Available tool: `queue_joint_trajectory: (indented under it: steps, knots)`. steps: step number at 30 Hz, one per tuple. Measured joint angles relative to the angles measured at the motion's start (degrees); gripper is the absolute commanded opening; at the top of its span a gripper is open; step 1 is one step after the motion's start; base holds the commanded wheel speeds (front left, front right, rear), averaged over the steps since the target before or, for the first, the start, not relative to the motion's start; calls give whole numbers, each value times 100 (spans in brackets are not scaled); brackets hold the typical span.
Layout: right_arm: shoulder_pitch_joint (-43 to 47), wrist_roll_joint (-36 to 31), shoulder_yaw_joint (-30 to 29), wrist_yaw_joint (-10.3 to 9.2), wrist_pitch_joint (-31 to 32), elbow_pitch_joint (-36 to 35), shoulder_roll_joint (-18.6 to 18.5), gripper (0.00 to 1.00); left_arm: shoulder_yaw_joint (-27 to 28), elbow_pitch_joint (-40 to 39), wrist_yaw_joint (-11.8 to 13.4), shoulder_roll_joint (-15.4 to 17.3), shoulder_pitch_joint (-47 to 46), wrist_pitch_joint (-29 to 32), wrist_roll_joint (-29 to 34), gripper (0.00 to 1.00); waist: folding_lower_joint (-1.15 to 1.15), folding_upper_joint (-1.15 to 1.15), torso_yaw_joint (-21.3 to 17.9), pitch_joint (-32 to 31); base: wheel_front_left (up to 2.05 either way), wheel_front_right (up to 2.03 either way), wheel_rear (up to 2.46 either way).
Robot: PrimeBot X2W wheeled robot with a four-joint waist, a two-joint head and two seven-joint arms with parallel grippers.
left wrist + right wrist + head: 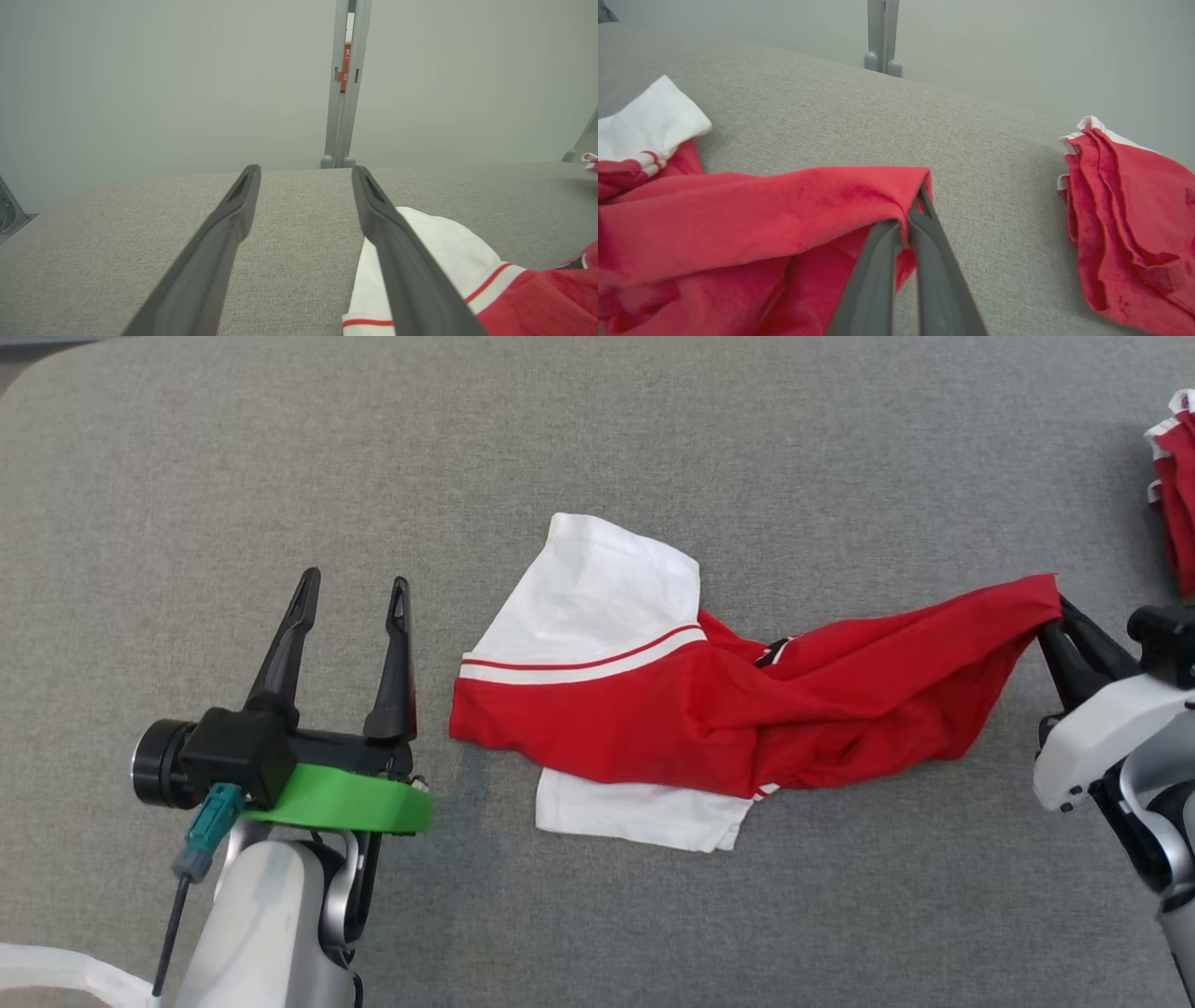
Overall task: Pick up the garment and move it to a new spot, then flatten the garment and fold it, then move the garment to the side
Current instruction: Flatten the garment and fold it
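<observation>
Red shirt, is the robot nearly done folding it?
Not yet. Picking up is in hand: the right gripper is shut on a red edge of the garment. The garment lies crumpled on the grey surface, not flat or folded. The left gripper is open beside the white sleeve. Flattening, folding and moving aside are left.

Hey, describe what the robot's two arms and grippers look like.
Left gripper: two long, dark tapered fingers on a black body, a green ring beneath, a teal plug with a thin black cable, pale grey forearm. Right gripper: the same dark fingers, white shell, black housing.
</observation>
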Motion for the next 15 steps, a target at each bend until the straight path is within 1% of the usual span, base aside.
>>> queue_joint_trajectory:
  steps: [5,8,9,10,15]
  knots:
    - [-455,263,3,0,36,756,-37,0,-12,5,-49,-76,-118,0,53,100,0,0,138,221,0,0,0]
    - [-785,439,-40,0,-87,1158,-32,0,-2,11,-74,-96,-149,0,77,100,0,0,203,324,0,0,0]
    - [-876,448,-47,1,-167,1292,-42,39,0,13,-78,-102,-158,0,104,100,0,0,219,351,0,0,0]
    - [-954,487,-76,0,-261,1418,-33,100,2,19,-80,-109,-167,0,125,100,0,0,232,374,0,0,0]
    - [-1055,515,-62,0,-792,1773,23,100,41,44,-116,-126,-181,0,169,100,0,0,220,387,0,0,0]
